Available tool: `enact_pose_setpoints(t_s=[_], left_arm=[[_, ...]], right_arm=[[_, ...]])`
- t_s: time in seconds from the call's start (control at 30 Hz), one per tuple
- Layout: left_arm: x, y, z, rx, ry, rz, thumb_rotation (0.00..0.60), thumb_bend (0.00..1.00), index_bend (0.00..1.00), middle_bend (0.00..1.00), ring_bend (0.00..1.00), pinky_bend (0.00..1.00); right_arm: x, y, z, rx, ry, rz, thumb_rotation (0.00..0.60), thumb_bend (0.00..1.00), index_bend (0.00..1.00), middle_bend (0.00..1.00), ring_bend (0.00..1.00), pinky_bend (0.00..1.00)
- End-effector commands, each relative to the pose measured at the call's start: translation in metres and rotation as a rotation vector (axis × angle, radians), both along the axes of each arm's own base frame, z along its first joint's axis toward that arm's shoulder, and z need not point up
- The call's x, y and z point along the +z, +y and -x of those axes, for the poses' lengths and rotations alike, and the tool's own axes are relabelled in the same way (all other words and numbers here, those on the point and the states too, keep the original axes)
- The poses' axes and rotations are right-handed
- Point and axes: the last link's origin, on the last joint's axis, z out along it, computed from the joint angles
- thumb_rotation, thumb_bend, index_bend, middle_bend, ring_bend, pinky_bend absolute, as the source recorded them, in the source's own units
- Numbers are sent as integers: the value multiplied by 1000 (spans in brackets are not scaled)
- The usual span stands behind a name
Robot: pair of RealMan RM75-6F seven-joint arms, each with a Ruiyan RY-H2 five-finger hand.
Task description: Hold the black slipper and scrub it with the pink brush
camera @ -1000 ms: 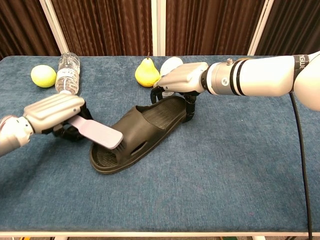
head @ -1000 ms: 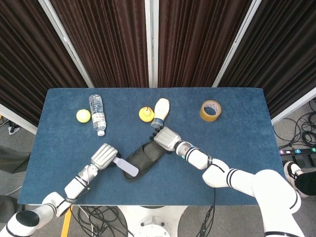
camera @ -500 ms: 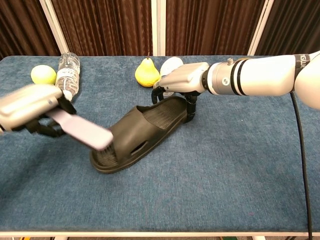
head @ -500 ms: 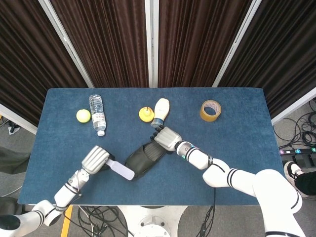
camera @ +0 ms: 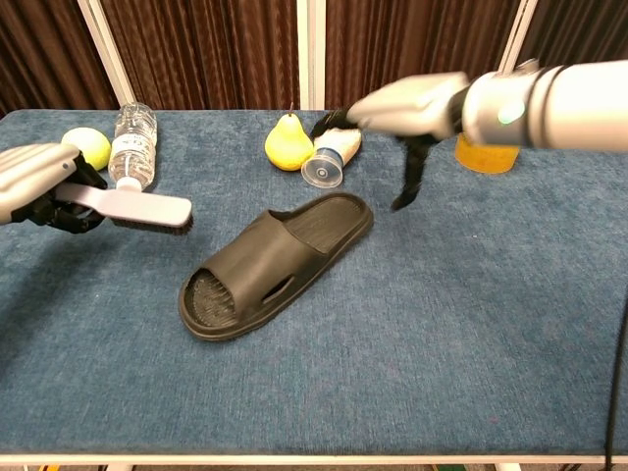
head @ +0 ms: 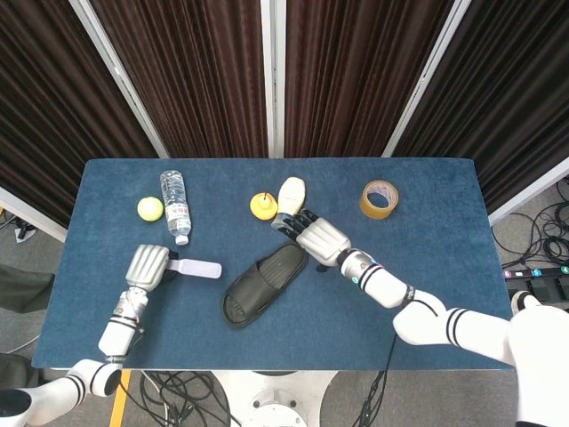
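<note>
The black slipper (head: 265, 285) (camera: 275, 263) lies flat on the blue table, toe toward the front left, and neither hand touches it. My left hand (head: 148, 265) (camera: 34, 177) grips the handle of the pink brush (head: 197, 268) (camera: 132, 206), well left of the slipper. The brush head points toward the shoe with a clear gap between them. My right hand (head: 320, 237) (camera: 412, 103) hovers above and just behind the slipper's heel, fingers apart and holding nothing.
A water bottle (head: 176, 205) (camera: 132, 142) and yellow ball (head: 149, 208) (camera: 85, 147) lie at the back left. A yellow pear (head: 262, 205) (camera: 287, 144) and a tipped white bottle (head: 291, 197) (camera: 332, 157) sit behind the slipper. A tape roll (head: 380, 197) stands at the back right.
My right hand has let go of the slipper's heel and lifted up and to the right. My left hand has drawn the brush off the slipper, away to the left.
</note>
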Motion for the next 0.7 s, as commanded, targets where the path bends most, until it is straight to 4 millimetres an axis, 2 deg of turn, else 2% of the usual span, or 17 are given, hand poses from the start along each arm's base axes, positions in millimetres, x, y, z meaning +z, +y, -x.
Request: enact_pose_setpoints(t_s=[0.03, 0.13, 0.17, 0.27, 0.4, 0.5, 0.63, 0.7], left_arm=[[-8, -1, 1, 62, 47, 43, 600, 466, 766, 893, 794, 1000], [-9, -6, -3, 65, 65, 62, 600, 418, 669, 810, 714, 981], [-8, -8, -4, 65, 64, 63, 600, 394, 615, 754, 659, 940], [-5, -12, -9, 56, 38, 53, 600, 259, 391, 522, 435, 732], [3, -17, -13, 36, 10, 34, 600, 147, 166, 269, 211, 464], [10, -21, -15, 31, -18, 39, 600, 126, 106, 183, 129, 339], [30, -29, -15, 7, -17, 40, 600, 123, 89, 164, 116, 300], [48, -36, -12, 0, -51, 16, 600, 122, 88, 164, 116, 294]], right_arm=[[40, 10, 18, -43, -81, 69, 600, 0, 0, 0, 0, 0], [67, 22, 34, -58, -124, 115, 600, 0, 0, 0, 0, 0], [77, 27, 40, -66, -138, 135, 600, 0, 0, 0, 0, 0], [101, 38, 60, -94, -157, 182, 600, 0, 0, 0, 0, 0], [125, 51, 84, -142, -165, 235, 600, 0, 0, 0, 0, 0], [139, 62, 101, -184, -171, 268, 600, 0, 0, 0, 0, 0], [156, 79, 125, -250, -194, 313, 600, 0, 0, 0, 0, 0], [164, 92, 140, -299, -194, 331, 600, 0, 0, 0, 0, 0]])
